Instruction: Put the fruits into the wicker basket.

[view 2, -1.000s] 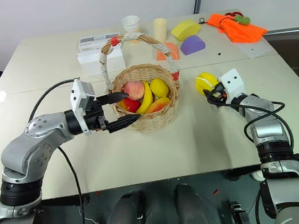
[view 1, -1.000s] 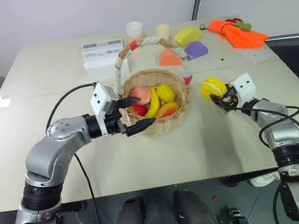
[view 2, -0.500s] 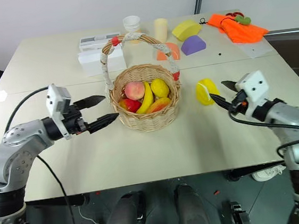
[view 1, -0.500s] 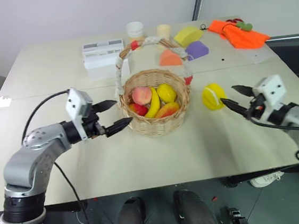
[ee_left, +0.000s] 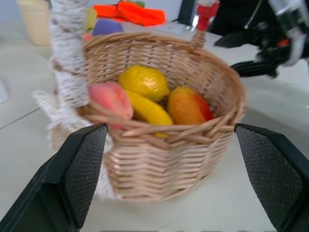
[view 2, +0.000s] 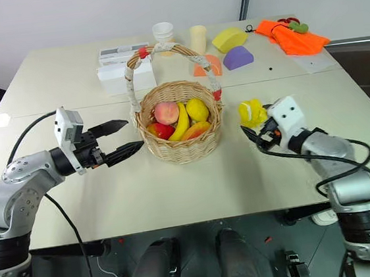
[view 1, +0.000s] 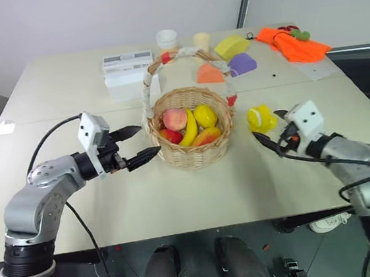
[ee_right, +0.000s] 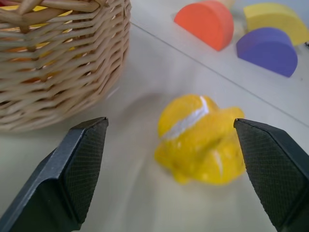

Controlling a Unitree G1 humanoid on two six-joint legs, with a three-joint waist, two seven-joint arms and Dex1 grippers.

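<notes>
The right wrist view shows white streaks on the yellow fruit [ee_right: 200, 139].

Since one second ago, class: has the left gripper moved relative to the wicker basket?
Yes. The left gripper has drawn back from the wicker basket toward the robot's left; its open fingers now stand clear of the rim they reached over.
</notes>
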